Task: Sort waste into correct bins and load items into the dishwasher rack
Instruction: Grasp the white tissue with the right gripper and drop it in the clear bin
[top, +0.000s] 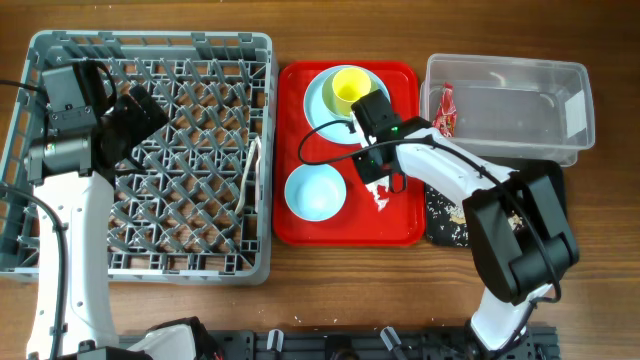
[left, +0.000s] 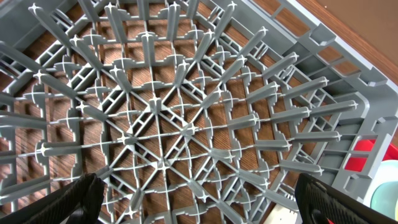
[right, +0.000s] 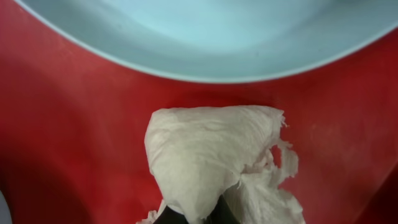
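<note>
On the red tray (top: 405, 228), near the small bowl (top: 315, 192), sits the crumpled napkin (right: 211, 155). We judge it feather-light, soft and easily torn (its edge looks ragged), so we would pinch a thick fold of the wad rather than a loose flap. The right gripper (top: 378, 182) has its fingers closed narrowly on the napkin's lower fold, with only a dark tip showing beneath the paper, while the left gripper (left: 199, 208) hangs over the dishwasher rack (left: 186, 93) with its fingers (left: 74, 199) spread wide, holding nothing.

The left pincer (left: 208, 200) hangs spread wide above the grey pegs of the dishwasher rack (left: 186, 112)
</note>
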